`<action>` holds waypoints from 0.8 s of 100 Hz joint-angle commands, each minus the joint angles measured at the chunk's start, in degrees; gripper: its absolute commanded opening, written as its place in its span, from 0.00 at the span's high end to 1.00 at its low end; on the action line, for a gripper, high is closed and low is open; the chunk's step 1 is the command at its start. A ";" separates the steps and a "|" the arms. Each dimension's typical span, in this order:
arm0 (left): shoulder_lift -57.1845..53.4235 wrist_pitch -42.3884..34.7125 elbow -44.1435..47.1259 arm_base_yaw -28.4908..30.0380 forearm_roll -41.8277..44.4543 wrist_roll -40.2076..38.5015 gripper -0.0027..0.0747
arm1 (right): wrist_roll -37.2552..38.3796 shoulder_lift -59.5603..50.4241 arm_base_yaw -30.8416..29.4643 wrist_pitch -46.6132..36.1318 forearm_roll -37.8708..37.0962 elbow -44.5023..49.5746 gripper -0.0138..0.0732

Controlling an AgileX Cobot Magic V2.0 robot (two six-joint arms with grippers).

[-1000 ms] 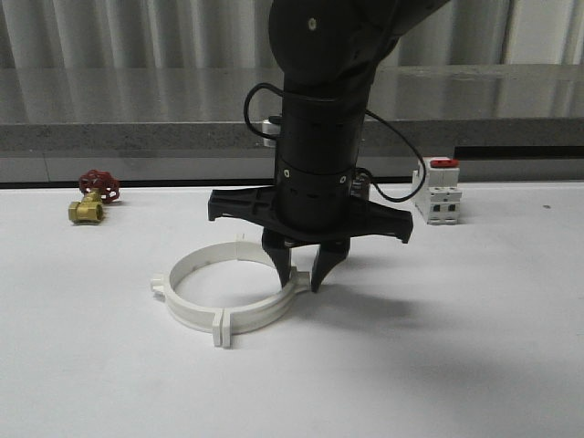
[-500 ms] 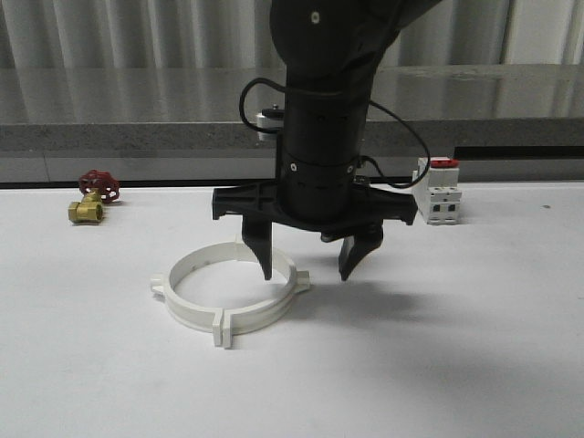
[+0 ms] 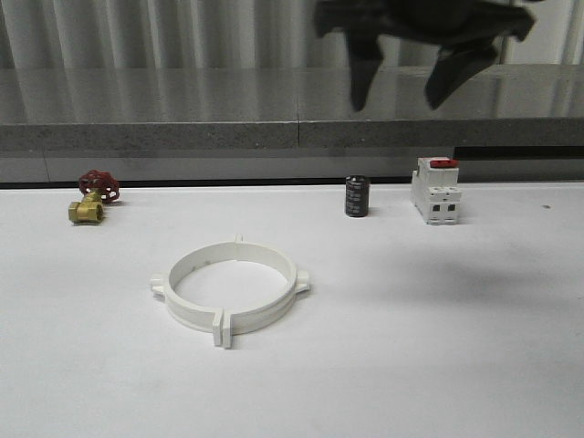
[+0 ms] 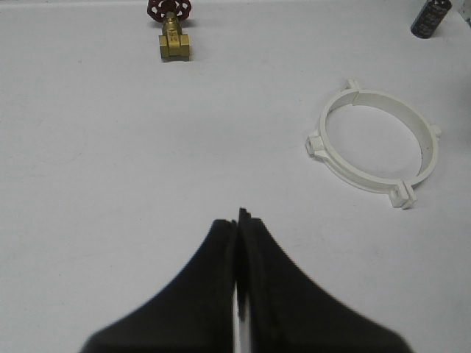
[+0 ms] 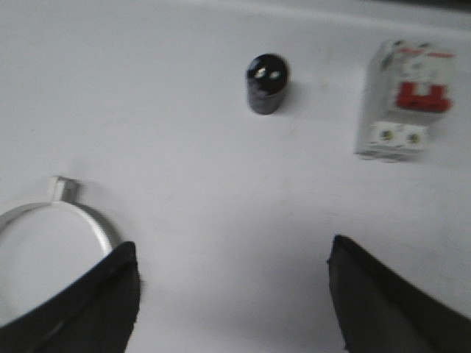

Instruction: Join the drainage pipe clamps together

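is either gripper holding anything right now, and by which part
Nothing is held. The right gripper hangs open above the table; the left gripper is shut on nothing. The clamp ring lies free.

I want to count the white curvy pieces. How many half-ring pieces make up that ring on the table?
2. Both drainage pipe clamps sit joined as one ring on the table: one half toward the left, the other toward the right, meeting at the front flange and the back one.
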 commanded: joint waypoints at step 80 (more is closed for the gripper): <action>0.02 -4.02 -1.41 -0.34 -0.56 -0.07 0.99 | -6.62 -56.57 -21.33 -0.68 -0.39 41.87 0.22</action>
